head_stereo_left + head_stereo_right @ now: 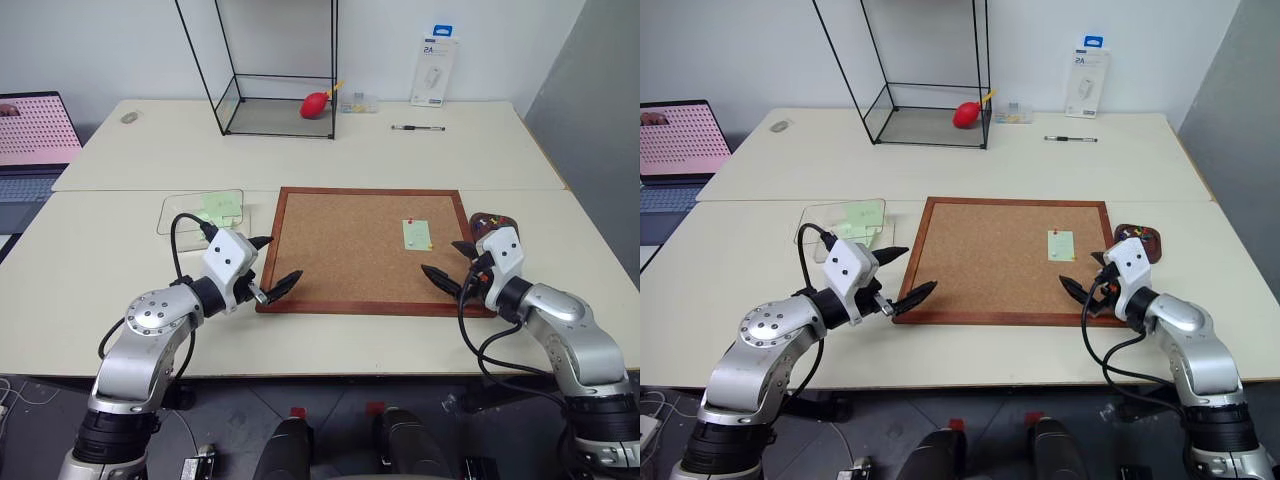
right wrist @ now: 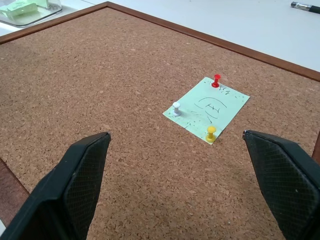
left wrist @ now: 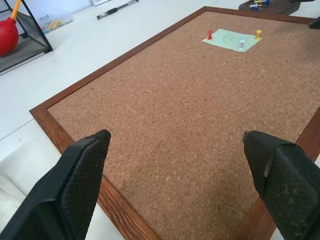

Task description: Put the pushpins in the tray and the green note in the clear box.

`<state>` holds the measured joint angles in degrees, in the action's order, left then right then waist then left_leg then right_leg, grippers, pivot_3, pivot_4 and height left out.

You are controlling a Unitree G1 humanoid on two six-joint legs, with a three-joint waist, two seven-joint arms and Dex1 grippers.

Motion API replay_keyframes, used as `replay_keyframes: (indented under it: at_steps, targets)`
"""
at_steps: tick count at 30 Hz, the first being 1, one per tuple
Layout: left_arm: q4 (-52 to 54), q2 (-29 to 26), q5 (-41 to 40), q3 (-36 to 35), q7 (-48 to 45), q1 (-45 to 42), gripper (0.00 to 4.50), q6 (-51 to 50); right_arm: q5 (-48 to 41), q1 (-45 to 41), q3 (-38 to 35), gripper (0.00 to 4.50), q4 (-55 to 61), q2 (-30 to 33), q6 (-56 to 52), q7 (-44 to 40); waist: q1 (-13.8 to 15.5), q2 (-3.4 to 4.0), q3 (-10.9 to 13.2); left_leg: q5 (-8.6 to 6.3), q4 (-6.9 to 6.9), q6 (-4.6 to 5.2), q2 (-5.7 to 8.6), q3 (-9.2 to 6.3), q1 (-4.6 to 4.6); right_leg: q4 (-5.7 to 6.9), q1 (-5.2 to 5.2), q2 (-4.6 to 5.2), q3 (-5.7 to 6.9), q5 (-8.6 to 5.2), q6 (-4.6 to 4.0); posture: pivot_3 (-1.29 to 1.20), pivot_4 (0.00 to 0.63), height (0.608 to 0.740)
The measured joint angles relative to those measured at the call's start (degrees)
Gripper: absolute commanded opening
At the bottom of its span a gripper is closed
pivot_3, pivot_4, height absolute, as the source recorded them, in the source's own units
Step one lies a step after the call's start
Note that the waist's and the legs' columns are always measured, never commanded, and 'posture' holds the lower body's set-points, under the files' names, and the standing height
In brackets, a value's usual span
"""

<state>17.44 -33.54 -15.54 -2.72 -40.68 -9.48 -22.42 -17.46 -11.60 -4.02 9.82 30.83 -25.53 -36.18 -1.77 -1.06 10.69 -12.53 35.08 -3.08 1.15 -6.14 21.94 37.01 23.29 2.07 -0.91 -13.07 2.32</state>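
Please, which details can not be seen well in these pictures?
- The writing on the green note: right wrist view, pen marks too small to read.
- What the tray holds: right eye view, the right gripper partly covers it; the pins are too small to count.
- What the clear box holds: left eye view, green paper inside, number of sheets unclear.
- The laptop: cut off by the picture's edge.

Wood-framed corkboard (image 1: pixel 364 249): table centre | pale green square note (image 2: pixel 206 111): pinned on corkboard, right part | low transparent box (image 1: pixel 200 212): left of corkboard | small dark brown tray (image 1: pixel 1139 241): right of corkboard
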Motion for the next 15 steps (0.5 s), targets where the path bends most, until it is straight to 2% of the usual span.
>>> replay_keyframes:
  at_steps: [15]
  targets:
    - [0.4,-0.4,-2.0,0.0,-0.2,-2.0,4.49,-2.6,0.0,0.0,0.0,4.50,0.0,0.0,0.0,0.0,0.0,0.00,0.0,0.00,0.00,0.00,0.00,0.00,0.00,0.00,0.00,0.00,0.00,0.00,0.00,0.00,0.150,0.740]
